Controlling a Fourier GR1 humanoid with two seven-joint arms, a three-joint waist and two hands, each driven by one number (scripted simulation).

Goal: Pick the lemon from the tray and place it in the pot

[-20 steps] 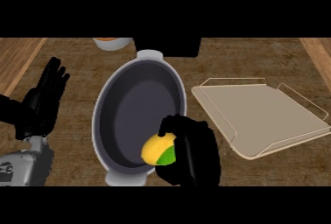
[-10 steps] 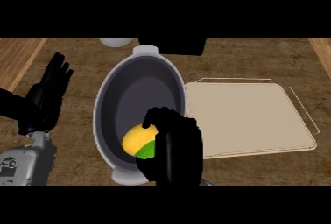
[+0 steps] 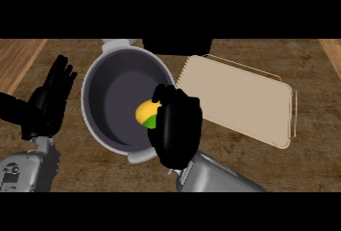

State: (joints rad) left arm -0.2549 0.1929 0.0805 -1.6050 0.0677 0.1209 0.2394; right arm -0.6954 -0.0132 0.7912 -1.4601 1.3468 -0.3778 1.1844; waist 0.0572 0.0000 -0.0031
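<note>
R hand is curled round the yellow-and-green lemon, which peeks out on the fingers' left side, inside the rim of the dark grey oval metal pot w/ pale handles, over its floor. Can't tell if it's touching bottom. Pot's long axis runs away from the robot; letting go looks like what's left. Beige rectangular tray just right of pot. L hand rests at left, fingers straight, holding nothing
</note>
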